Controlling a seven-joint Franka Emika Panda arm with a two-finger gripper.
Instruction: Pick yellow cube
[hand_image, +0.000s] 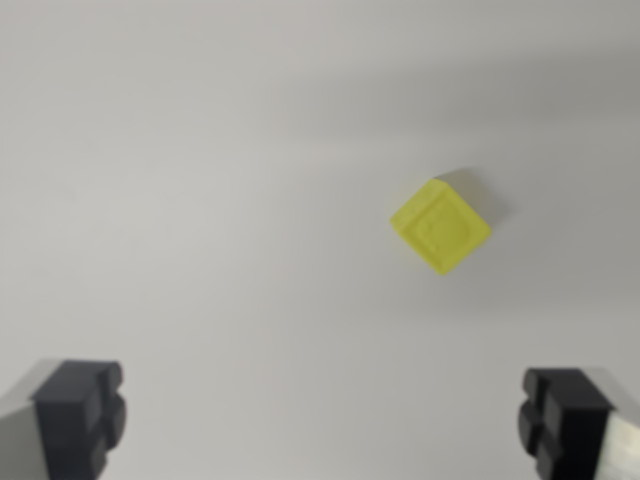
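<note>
Yellow cube (441, 226), slightly blurred, apparently on pale surface (200, 200), beyond wide-spread empty claw (322, 425), toward wrist view's right.

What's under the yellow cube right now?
The cube sits on a plain white surface, casting a soft shadow to its upper right. Nothing else shows beneath it; the patch directly under it is covered.

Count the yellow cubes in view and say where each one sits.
1. The cube lies on the white surface, right of centre in the wrist view, ahead of the open hand.
</note>
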